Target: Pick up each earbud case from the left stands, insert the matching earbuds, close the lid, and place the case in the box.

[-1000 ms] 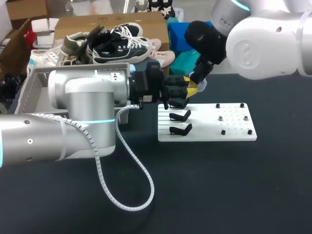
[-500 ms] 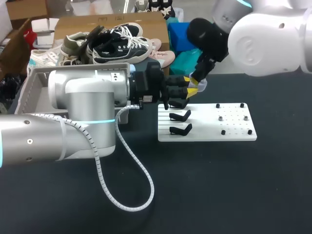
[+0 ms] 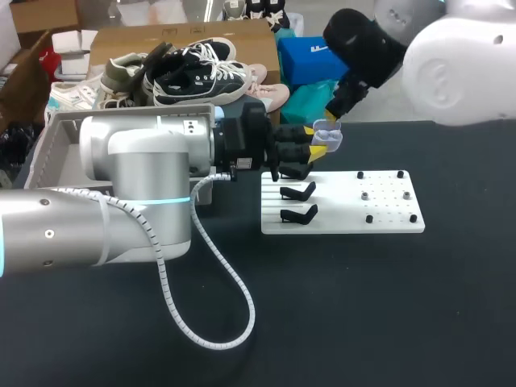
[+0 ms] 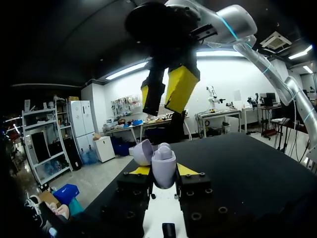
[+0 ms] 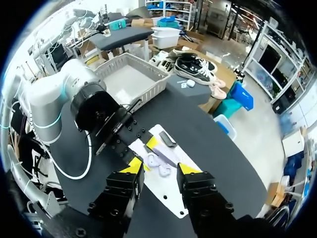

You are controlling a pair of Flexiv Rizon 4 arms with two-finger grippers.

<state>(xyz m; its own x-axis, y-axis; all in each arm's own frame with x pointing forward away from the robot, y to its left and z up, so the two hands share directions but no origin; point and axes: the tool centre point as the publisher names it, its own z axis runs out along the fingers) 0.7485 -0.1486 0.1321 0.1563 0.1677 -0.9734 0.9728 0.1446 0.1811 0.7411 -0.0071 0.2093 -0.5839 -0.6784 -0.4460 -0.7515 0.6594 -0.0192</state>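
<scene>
My left gripper (image 3: 316, 146) is shut on a lavender earbud case (image 3: 327, 137) with its lid up, held above the far left corner of the white stand board (image 3: 387, 205). In the left wrist view the case (image 4: 163, 167) sits upright between that gripper's yellow tips (image 4: 163, 171). My right gripper (image 3: 335, 111) hangs open and empty above and just behind the case, and shows there too (image 4: 166, 91). From the right wrist, its own gripper (image 5: 161, 168) stands over the case (image 5: 159, 164). Two black stands (image 3: 298, 192) on the board carry nothing.
A grey basket (image 3: 50, 153) stands at the table's far left, also visible from the right wrist (image 5: 131, 79). Small black pegs (image 3: 369, 218) dot the board's right half. My left arm's white cable (image 3: 218, 322) loops over the black table.
My right gripper has risen up and back from the case, which it was close against before. The left arm and the case have not moved.
</scene>
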